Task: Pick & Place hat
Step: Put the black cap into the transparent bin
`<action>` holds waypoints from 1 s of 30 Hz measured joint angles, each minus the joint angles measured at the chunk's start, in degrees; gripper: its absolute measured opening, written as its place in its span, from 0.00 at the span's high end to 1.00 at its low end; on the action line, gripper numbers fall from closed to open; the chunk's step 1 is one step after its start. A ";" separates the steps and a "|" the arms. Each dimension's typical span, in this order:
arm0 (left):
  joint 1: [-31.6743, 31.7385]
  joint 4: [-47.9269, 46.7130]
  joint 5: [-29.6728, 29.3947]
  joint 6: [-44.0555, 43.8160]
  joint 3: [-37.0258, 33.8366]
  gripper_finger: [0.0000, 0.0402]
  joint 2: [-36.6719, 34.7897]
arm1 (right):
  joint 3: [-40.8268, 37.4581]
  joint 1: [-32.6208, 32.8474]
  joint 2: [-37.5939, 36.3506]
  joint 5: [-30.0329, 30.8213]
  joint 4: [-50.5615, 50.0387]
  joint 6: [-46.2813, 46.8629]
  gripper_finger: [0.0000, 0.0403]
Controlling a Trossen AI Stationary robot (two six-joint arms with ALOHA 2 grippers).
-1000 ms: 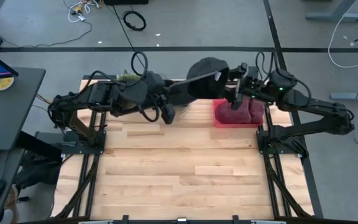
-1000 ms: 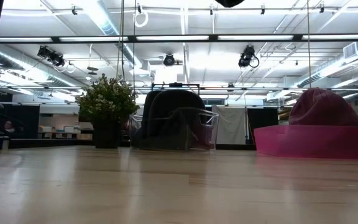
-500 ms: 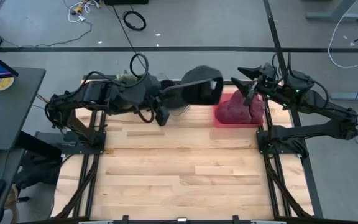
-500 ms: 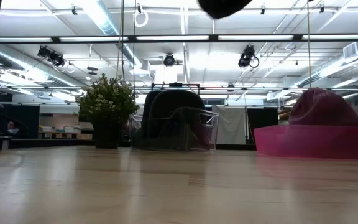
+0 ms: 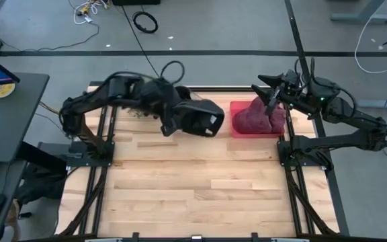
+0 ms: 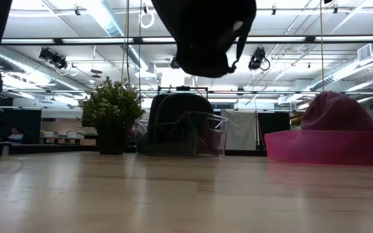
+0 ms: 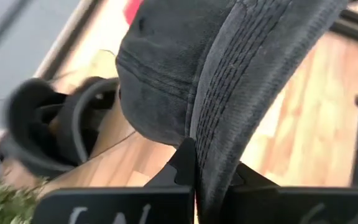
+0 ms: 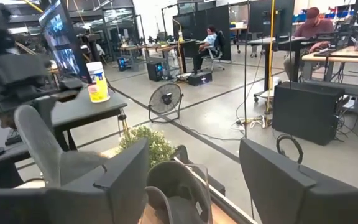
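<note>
Hat, dark cap, hung in the air above the back of the wooden table, pinched by its brim in my left gripper, fingers pressed tight on the fabric. In the low view the hat dangled clear of the tabletop. My right gripper hovered over the pink tray holding a maroon hat, its 2 fingers spread and gripping nothing. A potted plant stood at the table's far edge.
</note>
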 joint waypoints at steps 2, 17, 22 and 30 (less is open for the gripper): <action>2.15 -0.14 4.55 2.62 0.01 0.97 1.46 | 0.00 0.00 0.25 0.00 -0.06 0.00 0.38; 13.83 -10.71 7.55 18.03 -0.01 0.97 13.30 | 0.00 0.02 1.25 -0.25 -3.54 4.09 0.39; 16.23 -10.63 -0.04 17.74 -0.01 0.97 14.82 | 0.00 0.02 1.74 -0.56 -3.87 4.94 0.39; 16.40 -7.28 -8.55 21.35 -0.01 0.97 14.82 | 0.00 0.00 3.53 -1.11 -3.83 5.40 0.39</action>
